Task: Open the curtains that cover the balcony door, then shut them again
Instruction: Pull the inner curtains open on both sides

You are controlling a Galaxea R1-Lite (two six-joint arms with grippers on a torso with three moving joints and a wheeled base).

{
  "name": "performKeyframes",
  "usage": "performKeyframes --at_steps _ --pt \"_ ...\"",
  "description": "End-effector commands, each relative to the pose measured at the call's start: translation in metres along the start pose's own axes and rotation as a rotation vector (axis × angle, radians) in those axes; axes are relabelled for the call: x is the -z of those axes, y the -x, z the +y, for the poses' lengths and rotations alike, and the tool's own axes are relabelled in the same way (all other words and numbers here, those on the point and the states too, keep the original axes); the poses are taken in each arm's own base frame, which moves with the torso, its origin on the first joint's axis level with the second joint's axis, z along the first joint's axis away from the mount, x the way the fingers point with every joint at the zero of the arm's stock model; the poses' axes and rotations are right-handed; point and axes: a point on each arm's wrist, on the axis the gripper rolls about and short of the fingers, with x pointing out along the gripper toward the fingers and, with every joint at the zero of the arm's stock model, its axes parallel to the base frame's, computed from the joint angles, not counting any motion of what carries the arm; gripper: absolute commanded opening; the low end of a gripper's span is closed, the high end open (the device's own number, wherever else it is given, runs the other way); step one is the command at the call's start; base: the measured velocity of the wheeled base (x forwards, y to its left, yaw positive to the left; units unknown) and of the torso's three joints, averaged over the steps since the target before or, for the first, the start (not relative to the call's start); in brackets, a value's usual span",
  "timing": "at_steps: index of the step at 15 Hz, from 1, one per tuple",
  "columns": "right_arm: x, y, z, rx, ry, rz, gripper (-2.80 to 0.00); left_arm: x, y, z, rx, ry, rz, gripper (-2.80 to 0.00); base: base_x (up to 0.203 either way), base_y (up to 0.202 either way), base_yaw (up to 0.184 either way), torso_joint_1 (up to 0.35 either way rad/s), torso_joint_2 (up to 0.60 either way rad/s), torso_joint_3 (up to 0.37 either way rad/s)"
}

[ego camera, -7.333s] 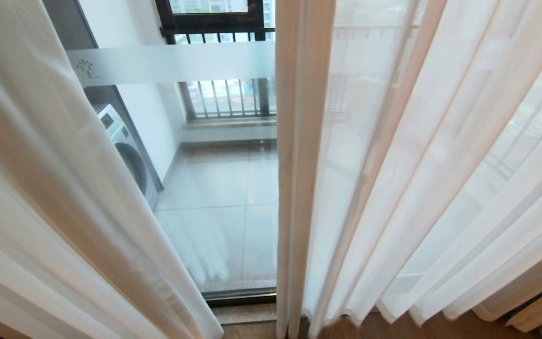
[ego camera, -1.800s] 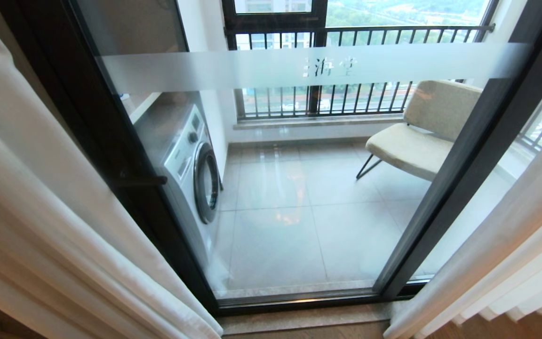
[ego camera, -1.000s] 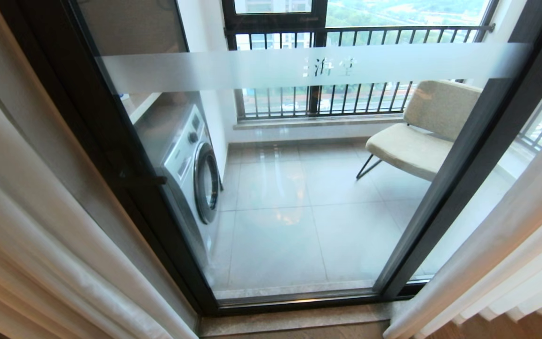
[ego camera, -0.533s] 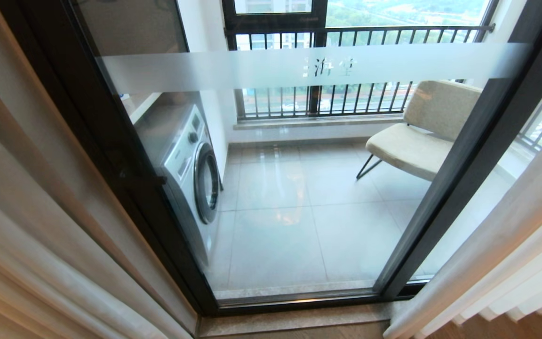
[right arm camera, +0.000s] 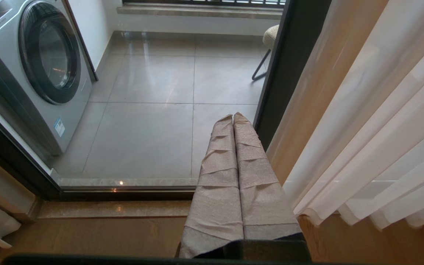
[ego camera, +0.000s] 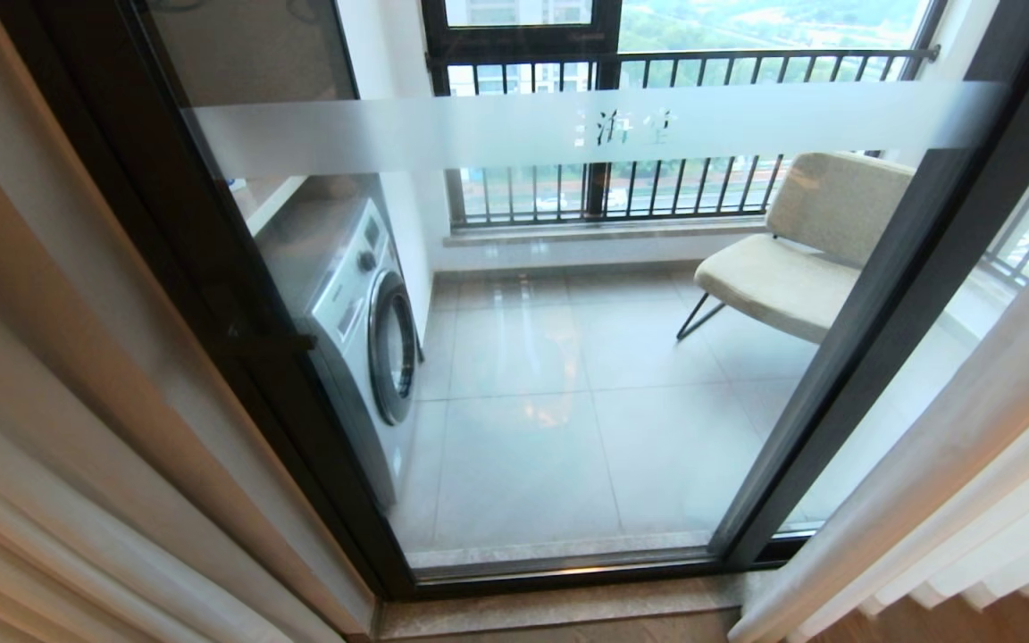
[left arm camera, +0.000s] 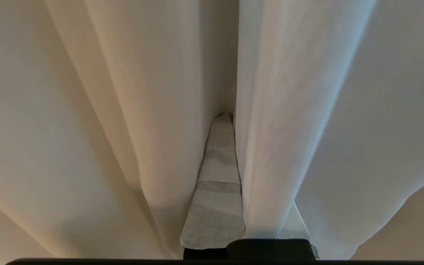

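Left gripper point(left arm camera: 230, 121) is pinching a curtains point(left arm camera: 123, 92) fold, fingers closed on it (balcony door point(ego camera: 568, 357) uncovered); right gripper point(right arm camera: 233, 117) is hanging closed, empty.

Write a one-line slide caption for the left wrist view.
Left gripper, shut on a fold of the pleated beige woven curtains.

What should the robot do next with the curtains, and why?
Probably pull the left curtain back toward the middle. Both curtains are drawn aside, so the door is uncovered and only closing is left. The left gripper, shut, is pinching a fold of that curtain, with cloth between its fingers.
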Motion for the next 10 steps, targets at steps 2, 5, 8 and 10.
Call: performKeyframes --at_steps 2,5,8,10 --pt "0.000 0.000 0.000 -0.001 0.001 0.001 -2.80 0.007 -0.021 0.012 -0.010 0.006 0.032 -2.80 0.000 0.000 0.000 0.000 0.00 0.000" --pt "0.000 0.000 0.000 -0.001 0.001 0.001 -2.80 0.011 -0.039 0.024 -0.043 0.005 0.039 -2.80 0.000 0.000 0.000 0.000 0.00 0.000" --pt "0.000 0.000 0.000 -0.001 0.001 0.001 -2.80 0.014 -0.058 0.036 -0.066 0.006 0.035 -2.80 0.000 0.000 0.000 0.000 0.00 0.000" --pt "0.000 0.000 0.000 -0.001 0.001 0.001 -2.80 0.018 -0.068 0.042 -0.075 0.005 0.042 -2.80 0.000 0.000 0.000 0.000 0.00 0.000"
